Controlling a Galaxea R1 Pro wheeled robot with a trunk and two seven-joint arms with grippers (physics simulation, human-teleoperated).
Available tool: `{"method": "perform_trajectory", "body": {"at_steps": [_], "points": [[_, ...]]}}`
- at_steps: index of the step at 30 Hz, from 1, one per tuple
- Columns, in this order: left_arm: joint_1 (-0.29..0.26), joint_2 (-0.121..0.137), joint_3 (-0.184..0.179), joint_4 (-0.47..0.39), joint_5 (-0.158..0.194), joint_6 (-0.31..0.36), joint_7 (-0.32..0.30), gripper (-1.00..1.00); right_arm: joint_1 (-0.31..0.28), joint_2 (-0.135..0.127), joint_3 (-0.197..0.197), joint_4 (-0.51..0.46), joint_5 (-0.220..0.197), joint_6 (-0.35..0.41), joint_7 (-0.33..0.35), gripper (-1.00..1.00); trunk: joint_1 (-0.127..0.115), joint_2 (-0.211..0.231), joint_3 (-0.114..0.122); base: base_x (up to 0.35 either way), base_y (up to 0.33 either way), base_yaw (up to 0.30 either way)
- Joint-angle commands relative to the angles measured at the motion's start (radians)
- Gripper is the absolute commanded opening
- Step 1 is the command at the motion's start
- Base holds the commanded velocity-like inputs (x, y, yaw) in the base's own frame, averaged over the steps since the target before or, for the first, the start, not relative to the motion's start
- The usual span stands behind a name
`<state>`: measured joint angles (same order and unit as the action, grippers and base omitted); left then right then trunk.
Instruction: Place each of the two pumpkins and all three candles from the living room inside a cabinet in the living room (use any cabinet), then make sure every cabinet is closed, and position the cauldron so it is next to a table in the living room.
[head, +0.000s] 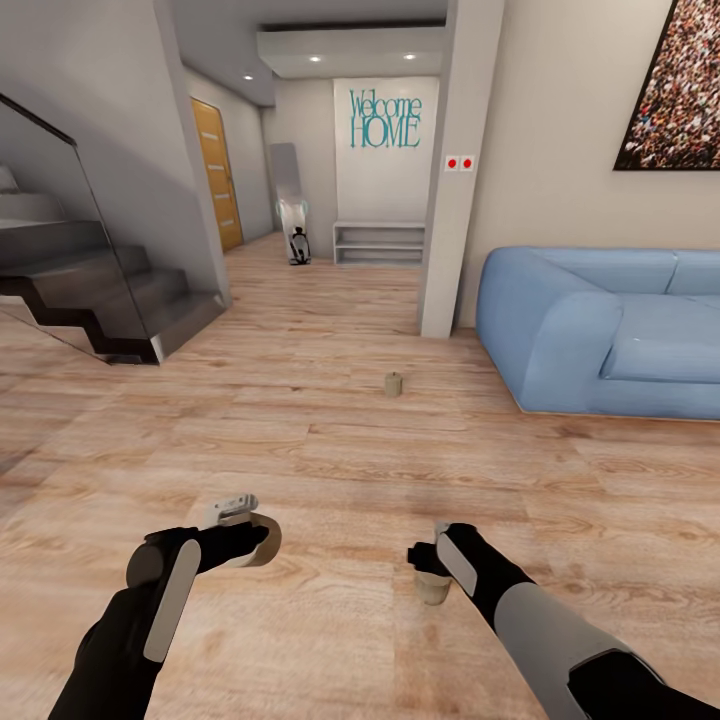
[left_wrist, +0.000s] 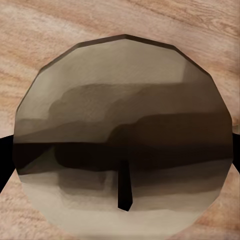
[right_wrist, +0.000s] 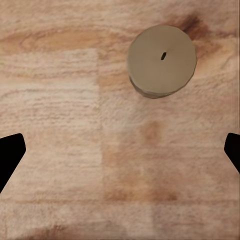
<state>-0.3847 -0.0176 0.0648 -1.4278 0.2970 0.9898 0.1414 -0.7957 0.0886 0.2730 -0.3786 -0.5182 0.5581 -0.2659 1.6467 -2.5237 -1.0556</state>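
Three candles show as short tan cylinders. One candle (head: 252, 541) sits in my left gripper (head: 243, 530), which is shut on it low over the floor; in the left wrist view its round top and wick (left_wrist: 124, 145) sit between the dark fingers. A second candle (head: 433, 586) stands on the wood floor just under my right gripper (head: 424, 562). In the right wrist view that candle (right_wrist: 161, 61) lies off to one side of the gripper (right_wrist: 120, 155), whose fingers stand wide open and apart from it. The third candle (head: 394, 384) stands farther off on the floor.
A blue sofa (head: 610, 330) lines the right wall beside a white pillar (head: 455, 200). Dark stairs with a glass rail (head: 100, 290) rise at the left. A hallway behind holds a low white shelf (head: 379, 243) and an orange door (head: 218, 170).
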Motion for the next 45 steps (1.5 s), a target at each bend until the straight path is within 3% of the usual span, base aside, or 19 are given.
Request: {"method": "perform_trajectory", "body": {"at_steps": [1,13,36,45], "points": [[-0.001,-0.001,0.001,-0.001,0.011,0.004,0.009,-1.0,0.0,-0.001,0.008,-0.001,-0.011,0.003,-0.009,1.0,0.0,0.0,-0.001,0.0,0.0,0.0],[0.0,-0.001,-0.006,0.0,0.01,0.004,0.009,-1.0,0.0,-0.014,0.004,0.0,-0.012,0.003,-0.009,1.0,0.0,0.0,-0.001,0.109,-0.097,0.0],[0.0,-0.001,-0.006,0.001,0.012,0.002,0.009,-1.0,0.0,-0.014,0.003,0.0,-0.011,0.002,-0.009,1.0,0.0,0.0,-0.001,0.097,-0.007,0.0],[0.0,-0.001,-0.006,0.0,0.01,0.002,0.009,-1.0,0.0,-0.016,0.005,0.001,-0.01,-0.025,-0.009,1.0,0.004,-0.003,-0.036,0.0,0.0,0.0]]}}
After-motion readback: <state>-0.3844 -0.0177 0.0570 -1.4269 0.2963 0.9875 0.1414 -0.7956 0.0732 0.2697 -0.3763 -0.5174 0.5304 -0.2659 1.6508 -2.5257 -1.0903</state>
